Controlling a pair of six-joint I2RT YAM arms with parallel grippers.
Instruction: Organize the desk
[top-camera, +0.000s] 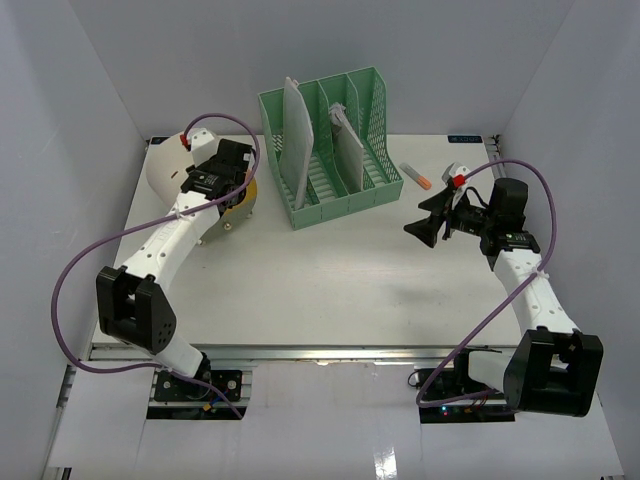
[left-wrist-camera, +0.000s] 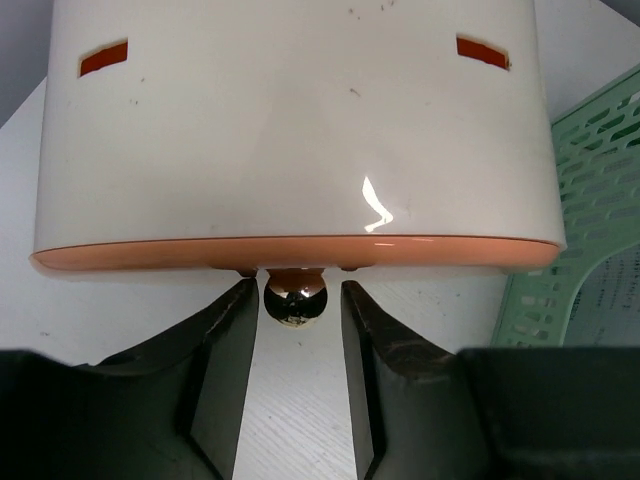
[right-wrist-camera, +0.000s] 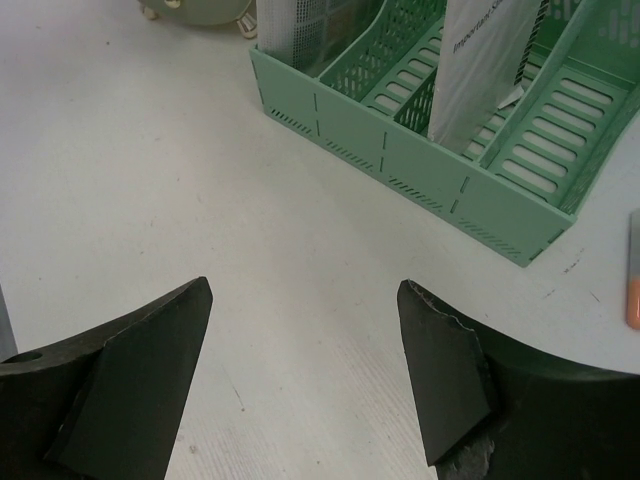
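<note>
My left gripper (left-wrist-camera: 297, 289): jaws apart, one each side of a small shiny knob (left-wrist-camera: 295, 300). Thin gaps show on both sides, so no grip yet as far as I can see. The knob sticks out of the orange lower edge of a white box (left-wrist-camera: 295, 130) dead ahead of me. The box sits at the far-left corner of the desk (top-camera: 330, 300), close to the left wall, its long side running across my fingers. The knob points straight back at me, so I judge any pull goes toward my own base.

It is tight there: the green rack (top-camera: 330, 150) is just right of the box, and a round part of the box itself is beside my left wrist.

My right gripper (right-wrist-camera: 305, 288): jaws wide apart, nothing between them, hanging over bare desk on the right and aimed at the rack's front wall. An orange-tipped pen (top-camera: 415, 176) lies just beyond it near the back wall, so the right arm is nearer that and the left is nearer the box.

Open room: the middle and near desk, bare up to the metal rail (top-camera: 320, 352).
</note>
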